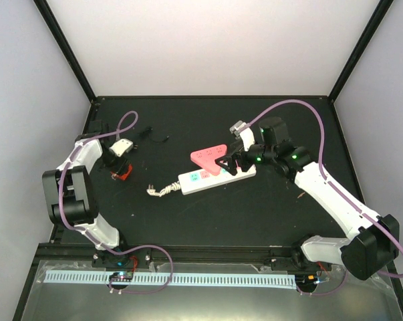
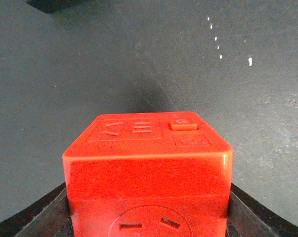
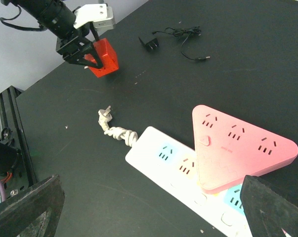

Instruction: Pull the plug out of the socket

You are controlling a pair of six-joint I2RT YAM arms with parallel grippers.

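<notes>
Risks first:
- The white power strip (image 3: 158,159) lies loose mid-table, slanting from lower left to upper right. A pink triangular block (image 3: 237,148) sits across its middle, and we read that as the plug to pull. We can't see whether its pins are seated.
- Nothing pins the strip. The left gripper (image 3: 82,52) is well away at the far left, pinching a red cube (image 2: 149,168), so it's no help as it stands. If we pull the block with the right arm alone, the whole strip will likely lift or drag with it.
- The right gripper (image 1: 228,162) hangs over the block with its jaws spread wide. The block is broad, flat and wedge-shaped, so a grab across a slanted edge could squeeze it out sideways.
- A tilted pull could jam the pins. We'd go straight up.
- Dropping the cube carelessly could send it rolling towards the strip.

Around:
- A short twisted cord stub (image 3: 118,132) trails off the strip's left end and finishes in a small plug (image 3: 106,114) on the table (image 1: 254,214). It's connected to nothing, so there's no snag there.
- A black adapter (image 3: 149,43) with a thin cable (image 3: 188,37) lies at the back, near the left arm and well clear of the strip.

Blocking: nothing between the right gripper and the block. The only real gap is that the strip has no hold-down.
</notes>
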